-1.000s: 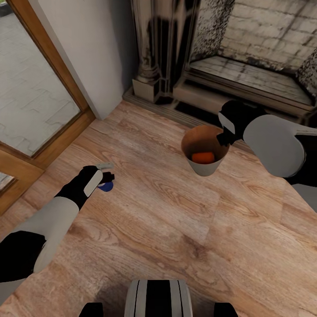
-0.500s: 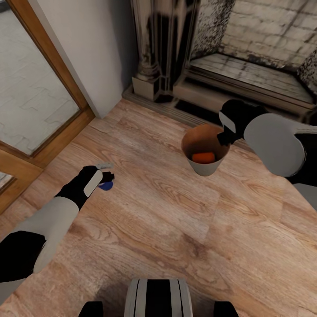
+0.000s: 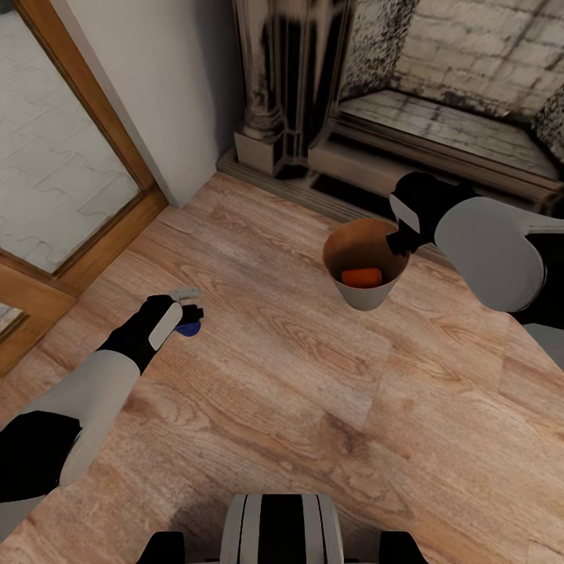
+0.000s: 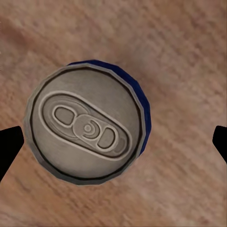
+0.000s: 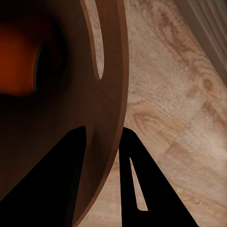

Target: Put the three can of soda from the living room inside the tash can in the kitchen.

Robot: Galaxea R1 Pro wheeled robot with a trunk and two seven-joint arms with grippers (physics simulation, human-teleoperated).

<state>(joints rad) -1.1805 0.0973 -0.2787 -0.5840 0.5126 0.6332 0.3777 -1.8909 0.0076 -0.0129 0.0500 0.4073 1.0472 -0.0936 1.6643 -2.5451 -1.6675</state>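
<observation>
One orange can (image 3: pixel 361 277) lies on its side at the bottom of the tash can (image 3: pixel 365 296); that is the only can you can count as binned from these views. The bin's coppery inside shows nothing else, though part of its floor is hidden by the near wall.

Your right gripper (image 3: pixel 401 237) pinches the bin's rim: in the right wrist view one finger (image 5: pixel 61 179) sits inside the wall and the other outside, closed tight on it. The bin hangs off the wood floor (image 3: pixel 313 407), in front of the dark fireplace (image 3: pixel 298 86), so you are in the living room, not the kitchen.

Your left gripper (image 3: pixel 188 316) is open above the dark blue can (image 4: pixel 87 124), the silvery top facing the wrist camera. The two finger tips sit at the frame's edges, wide of the lid there, and the can still stands on the floor beneath the fingers, so I judge it not yet gripped.

Judged progress: roughly a third done. Left for you: drop the blue can in, find the second orange can, which is not among what I can see, then carry the bin to the kitchen.
</observation>
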